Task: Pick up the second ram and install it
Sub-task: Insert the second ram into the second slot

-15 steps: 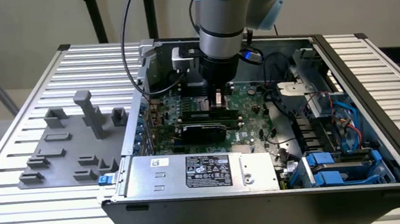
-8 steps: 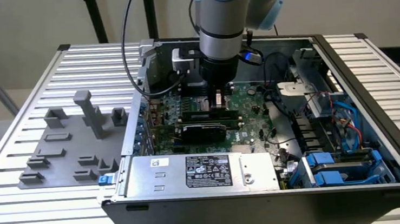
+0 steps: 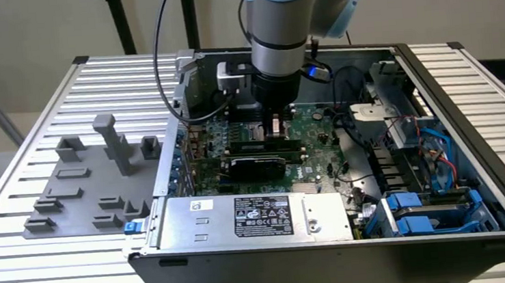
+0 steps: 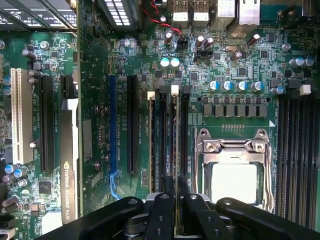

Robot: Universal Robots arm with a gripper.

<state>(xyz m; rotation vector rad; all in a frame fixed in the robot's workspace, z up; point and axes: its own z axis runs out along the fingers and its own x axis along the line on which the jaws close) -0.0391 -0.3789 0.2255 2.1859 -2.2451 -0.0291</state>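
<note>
The bench (image 3: 52, 262), a ribbed metal top, is carrying an open black computer case (image 3: 354, 256) lying on its side. To the exterior view's left of the case a grey holder tray (image 3: 92, 186) w/ upright pegs is sitting on the bench.

Inside the case the green motherboard (image 4: 235, 60) is taking up most of the floor. A silver power supply box (image 3: 250, 217) is sitting along the near wall, and blue drive brackets (image 3: 414, 213) are sitting at the exterior view's right corner. A black-topped graphics card (image 3: 259, 161) is standing in a slot near the middle of the board.

The robot arm (image 3: 282, 15) is reaching straight down into the case, w/ the gripper (image 4: 176, 187) low over the board.

In the wrist view the silver CPU socket (image 4: 235, 165) is sitting just beside a bank of 4 long memory slots (image 4: 162, 140) w/ white end clips.

The jaws are standing nearly closed, pinching the second ram (image 4: 176, 145) by its top edge. The stick is standing upright and edge-on, lined up along 1 of those slots next to the socket. Cannot tell if it is fully seated or just resting in the slot. Another stick (image 4: 151, 145) is standing in a slot 2 over, on the side away from the socket.
</note>
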